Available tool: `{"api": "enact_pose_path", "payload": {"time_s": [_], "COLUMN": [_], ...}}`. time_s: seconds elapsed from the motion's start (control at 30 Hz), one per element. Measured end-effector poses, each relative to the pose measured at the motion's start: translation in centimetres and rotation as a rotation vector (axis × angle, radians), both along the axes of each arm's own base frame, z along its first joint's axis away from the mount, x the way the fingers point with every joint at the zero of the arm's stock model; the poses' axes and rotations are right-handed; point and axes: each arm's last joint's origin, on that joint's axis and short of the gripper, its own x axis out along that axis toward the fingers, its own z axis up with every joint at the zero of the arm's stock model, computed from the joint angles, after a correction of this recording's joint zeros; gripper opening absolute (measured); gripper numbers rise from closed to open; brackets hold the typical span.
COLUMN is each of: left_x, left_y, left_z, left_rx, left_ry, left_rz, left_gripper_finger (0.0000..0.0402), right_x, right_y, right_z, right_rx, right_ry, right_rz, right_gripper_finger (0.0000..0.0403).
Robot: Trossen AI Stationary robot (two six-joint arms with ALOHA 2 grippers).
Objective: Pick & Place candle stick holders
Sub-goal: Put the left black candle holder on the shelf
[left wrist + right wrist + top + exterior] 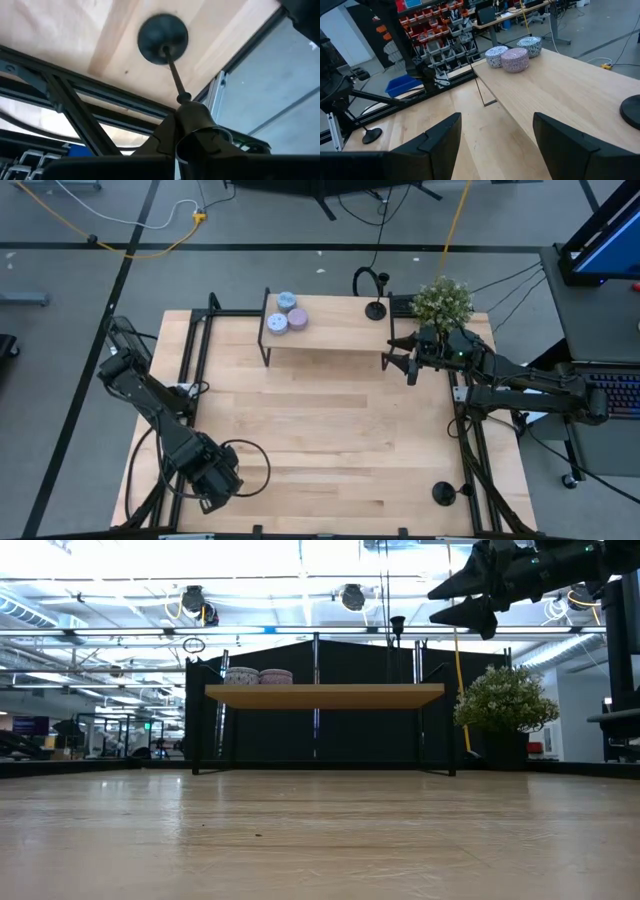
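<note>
One black candle stick holder (162, 37) is at the table's near left corner, under my left gripper (215, 480), which is shut on the rim of its cup. It also shows in the right wrist view (372, 134). A second holder (375, 310) stands on its disc base at the right end of the wooden shelf (330, 335); its stem shows in the low view (397, 645). A third holder (443, 493) stands on the table near the front right edge. My right gripper (495, 147) is open and empty. It hangs high in the air by the shelf's right end (393, 352), (455, 600). My left gripper pinches the wall of the holder's cup, above the thin stem (182, 98), between its two shut fingers. The fingers come from above, slanting down to the cup. The disc base (150, 30) is over the wood by the table's edge rail; whether it rests there I cannot tell.
Three round tins (287, 313) sit on the shelf's left part. A potted plant (442, 300) stands to the right of the shelf's right end, close to my right arm. Black frame rails (190, 360) run along the table's sides. A cable loop (250, 470) lies by my left gripper.
</note>
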Motion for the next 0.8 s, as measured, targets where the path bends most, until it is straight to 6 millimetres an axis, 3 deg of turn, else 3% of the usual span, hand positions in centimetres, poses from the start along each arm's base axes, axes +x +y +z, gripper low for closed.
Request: {"api": "enact_pose_path", "payload": {"time_s": [0.17,0.3,0.43,0.8], "left_x": [0.5,1.3,2.2,5.9], "left_y": [0.4,1.9,5.0,13.1], "left_z": [0.4,1.5,3.4,10.1], "left_rx": [0.007,0.032,0.177,0.299], "left_ry": [-0.045,-0.137,-0.304,-0.681], "left_rz": [-0.015,-0.02,0.002,0.043], "left_gripper_finger": [0.0015,0.0013,0.0011,0.0011], "right_x": [0.1,0.1,0.1,0.1], "right_y": [0.0,0.0,0.0,0.0], "right_z": [0.6,1.1,1.4,1.2], "right_rx": [-0.021,-0.043,-0.053,-0.045], "right_ry": [-0.054,-0.108,-0.135,-0.115], "right_rz": [0.0,0.0,0.0,0.001], "right_gripper_finger": [0.0238,0.0238,0.0238,0.0238]}}
